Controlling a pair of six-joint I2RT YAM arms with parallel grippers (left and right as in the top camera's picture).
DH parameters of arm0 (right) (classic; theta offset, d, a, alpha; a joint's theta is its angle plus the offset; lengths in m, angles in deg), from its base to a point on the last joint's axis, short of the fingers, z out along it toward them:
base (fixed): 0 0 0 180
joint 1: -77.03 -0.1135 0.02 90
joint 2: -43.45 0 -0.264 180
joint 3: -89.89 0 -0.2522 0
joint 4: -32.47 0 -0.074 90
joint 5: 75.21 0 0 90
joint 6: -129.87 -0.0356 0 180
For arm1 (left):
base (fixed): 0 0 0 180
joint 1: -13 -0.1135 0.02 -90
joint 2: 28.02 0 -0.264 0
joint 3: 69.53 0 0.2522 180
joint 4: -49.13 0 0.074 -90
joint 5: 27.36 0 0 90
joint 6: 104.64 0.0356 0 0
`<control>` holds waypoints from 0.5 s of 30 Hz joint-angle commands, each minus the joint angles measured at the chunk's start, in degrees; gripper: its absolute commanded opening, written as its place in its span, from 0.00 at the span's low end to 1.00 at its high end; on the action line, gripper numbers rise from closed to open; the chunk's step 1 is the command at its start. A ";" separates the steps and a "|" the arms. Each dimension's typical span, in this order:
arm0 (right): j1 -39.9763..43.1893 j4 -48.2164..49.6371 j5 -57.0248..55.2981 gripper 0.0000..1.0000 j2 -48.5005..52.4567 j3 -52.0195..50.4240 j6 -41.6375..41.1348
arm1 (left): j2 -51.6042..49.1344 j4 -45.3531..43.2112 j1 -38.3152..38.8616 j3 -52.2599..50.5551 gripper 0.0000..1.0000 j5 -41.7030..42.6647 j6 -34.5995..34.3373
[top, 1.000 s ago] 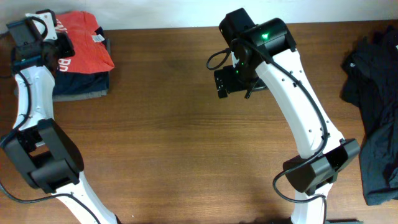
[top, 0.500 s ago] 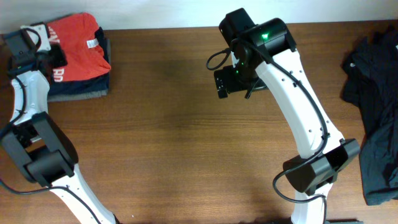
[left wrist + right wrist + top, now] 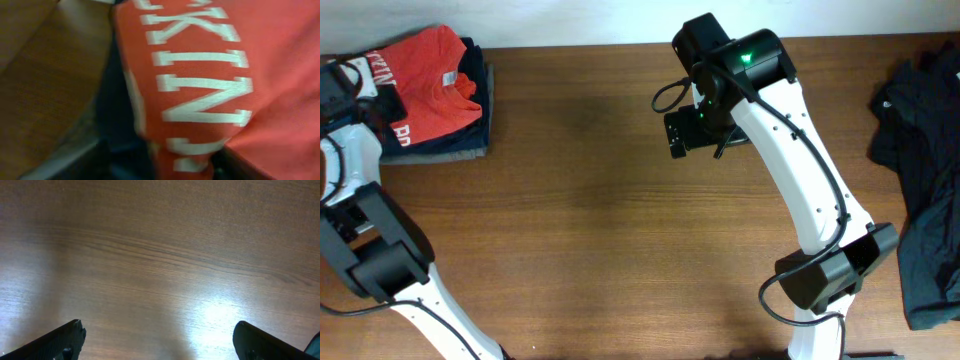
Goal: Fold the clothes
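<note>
Left end effector is opening at the orange-red T-shirt; right end effector is hovering wide open over the desk.

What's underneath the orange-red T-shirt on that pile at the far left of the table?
A navy garment shows under the orange-red T-shirt, with a grey layer along the bottom edge. Anything else between them is covered by the shirt.

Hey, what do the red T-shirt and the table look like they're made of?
Red T-shirt: soft matte knit, likely cotton; it crumples and folds. Its white lettering looks printed, flat and opaque. Table: wood or wood-look laminate, with grain streaks and a slight sheen under the light.
</note>
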 commanded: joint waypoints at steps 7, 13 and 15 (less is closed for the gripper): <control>0.17 -0.35 0.09 0.99 -0.11 -1.73 0.37 | 3.21 3.32 -0.37 1.99 0.99 -2.01 -2.10; 0.17 0.50 0.02 0.99 -0.11 -8.26 0.46 | 11.65 3.50 0.33 2.01 0.99 -1.79 -10.88; 0.17 1.42 -0.09 0.99 -0.11 -10.93 0.63 | 14.40 3.32 1.03 2.01 0.99 -1.79 -11.47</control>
